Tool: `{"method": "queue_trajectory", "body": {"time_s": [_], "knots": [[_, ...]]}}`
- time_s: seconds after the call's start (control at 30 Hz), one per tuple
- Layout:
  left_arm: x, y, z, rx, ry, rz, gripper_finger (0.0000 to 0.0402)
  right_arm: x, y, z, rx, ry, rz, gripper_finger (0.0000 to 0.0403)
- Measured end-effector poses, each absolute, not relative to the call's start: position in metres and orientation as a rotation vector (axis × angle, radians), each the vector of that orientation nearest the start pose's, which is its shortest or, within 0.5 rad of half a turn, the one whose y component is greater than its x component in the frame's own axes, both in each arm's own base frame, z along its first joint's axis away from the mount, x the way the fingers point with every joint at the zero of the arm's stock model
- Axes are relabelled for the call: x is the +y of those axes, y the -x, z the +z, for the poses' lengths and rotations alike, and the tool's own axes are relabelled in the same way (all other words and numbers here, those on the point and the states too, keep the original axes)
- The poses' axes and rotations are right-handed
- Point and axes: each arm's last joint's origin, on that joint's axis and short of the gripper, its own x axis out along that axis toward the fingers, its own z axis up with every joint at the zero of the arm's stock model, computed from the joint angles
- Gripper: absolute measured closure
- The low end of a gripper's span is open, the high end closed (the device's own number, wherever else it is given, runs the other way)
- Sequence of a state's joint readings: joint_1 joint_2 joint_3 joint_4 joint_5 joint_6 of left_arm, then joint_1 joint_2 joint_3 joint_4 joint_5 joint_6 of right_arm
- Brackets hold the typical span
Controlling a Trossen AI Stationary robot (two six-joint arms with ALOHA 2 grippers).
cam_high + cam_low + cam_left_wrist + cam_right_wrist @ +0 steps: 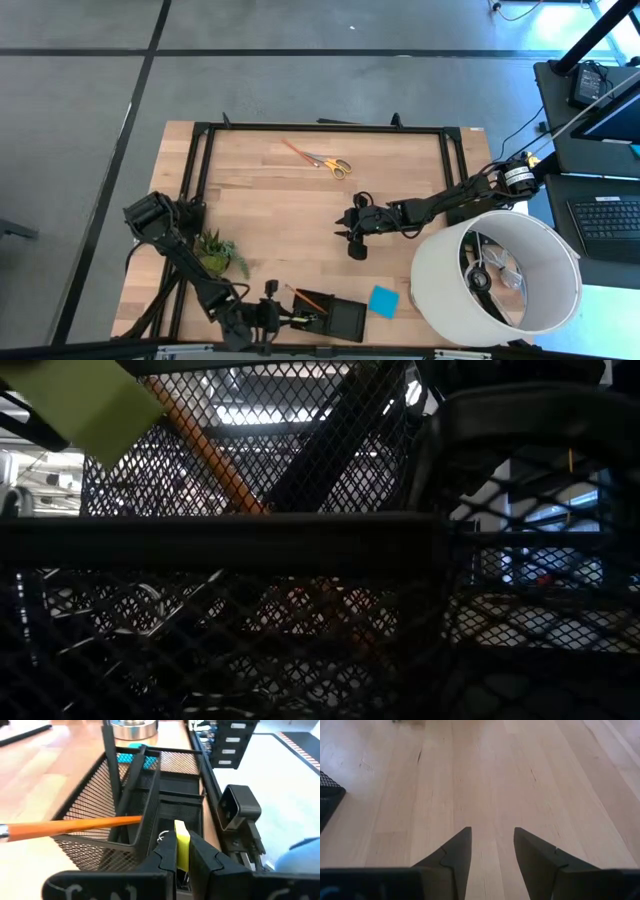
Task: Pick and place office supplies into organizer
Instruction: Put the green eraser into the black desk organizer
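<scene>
Left end effector (182,857): closed on yellow block (181,844), above organizer (150,810) compartment.
Right end effector (492,850): fingers parted, empty, above bare tabletop (485,780), well apart from organizer.
Pencil (75,826): leaning in organizer.

Black wire-mesh walls of the organizer tray (300,660) fill nearly the whole low view, with a solid dark rim bar running level across the middle. Behind the mesh an orange pencil (205,450) slants from upper left down toward the centre. A flat yellow block (85,400) shows at the upper left corner, tilted. Bright room lights show through the mesh.
</scene>
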State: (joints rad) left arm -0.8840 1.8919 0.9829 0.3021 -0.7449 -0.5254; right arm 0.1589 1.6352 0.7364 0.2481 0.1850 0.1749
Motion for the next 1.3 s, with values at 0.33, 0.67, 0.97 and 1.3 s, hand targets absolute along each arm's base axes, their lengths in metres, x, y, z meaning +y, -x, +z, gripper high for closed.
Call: {"method": "queue_trajectory", "body": {"time_s": [0.33,0.67,0.97,1.3], "knots": [[-0.279,-0.251,0.15,0.387,0.132,0.032,0.0388,0.044,-0.31,0.154,0.636,-0.058,-0.081,0.0253],[-0.29,-0.247,0.138,0.359,0.193,0.03,0.0389,0.044,-0.308,0.151,0.646,-0.057,-0.082,0.0253],[-0.296,-0.259,0.127,0.371,0.173,0.035,0.0388,0.043,-0.304,0.147,0.661,-0.056,-0.084,0.0253],[-0.294,-0.261,0.125,0.387,0.188,0.037,0.0366,0.043,-0.304,0.147,0.661,-0.057,-0.084,0.0253]]}}
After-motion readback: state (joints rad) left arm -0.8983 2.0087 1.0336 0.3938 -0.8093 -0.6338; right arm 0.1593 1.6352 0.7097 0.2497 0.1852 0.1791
